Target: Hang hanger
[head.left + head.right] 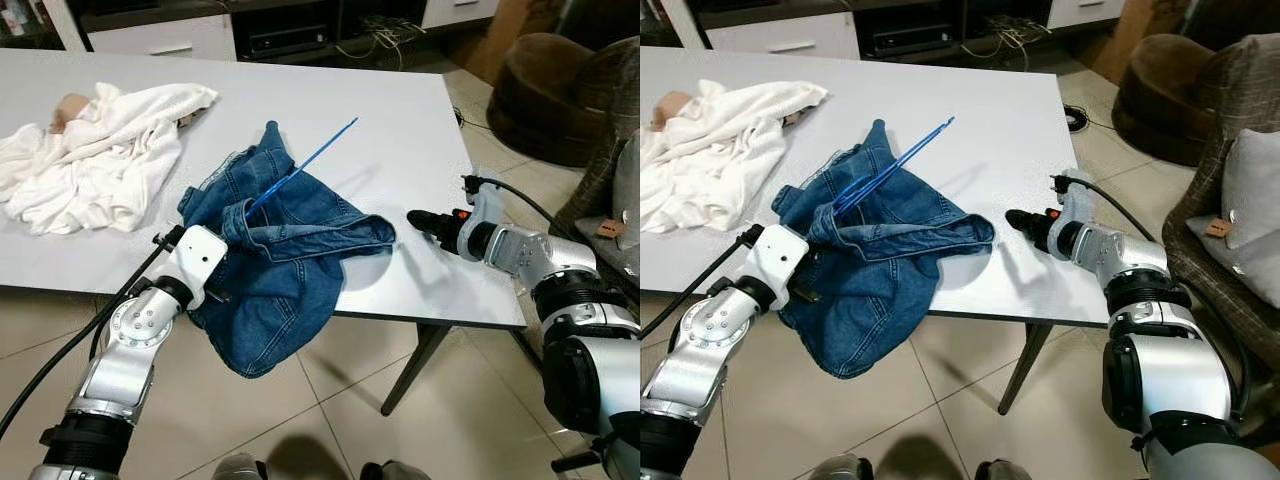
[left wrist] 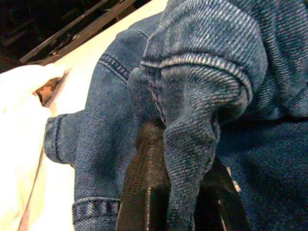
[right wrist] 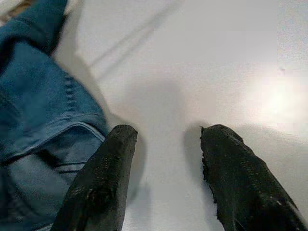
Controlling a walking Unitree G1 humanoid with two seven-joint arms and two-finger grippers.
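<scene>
Left gripper jaws clenched on jeans fold at table front edge. Hanger inside jeans, long axis pointing up and away from jeans. Right gripper jaws released, empty, just right of jeans. Left arm nearer hanger.

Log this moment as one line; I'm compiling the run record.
left hand: shut on denim garment | blue hanger: poking out of garment | right hand: open over white table, beside denim

Jeans and hanger on table
Left gripper grips the denim; right gripper hovers beside it.
</scene>
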